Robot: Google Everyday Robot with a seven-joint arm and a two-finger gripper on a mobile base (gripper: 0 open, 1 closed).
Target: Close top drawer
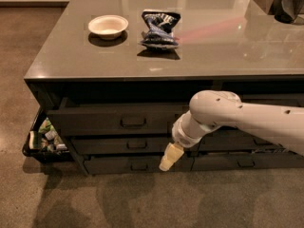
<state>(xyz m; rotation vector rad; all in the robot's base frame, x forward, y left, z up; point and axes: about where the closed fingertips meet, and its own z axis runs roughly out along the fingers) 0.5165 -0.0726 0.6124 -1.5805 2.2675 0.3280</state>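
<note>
The top drawer (pixel 95 120) stands slightly out from the desk (pixel 95 63). The gripper (pixel 169 157) hangs just below its front, right of the bar handle (pixel 133 122), fingers (pixel 173 152) spread wide.

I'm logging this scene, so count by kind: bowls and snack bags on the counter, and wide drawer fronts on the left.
Bowls: 1 (white bowl)
Snack bags: 1 (blue bag)
Wide drawer fronts: 3 (top drawer, middle drawer, bottom drawer)
Total: 5
The claw hangs low before the bottom drawer.
</note>
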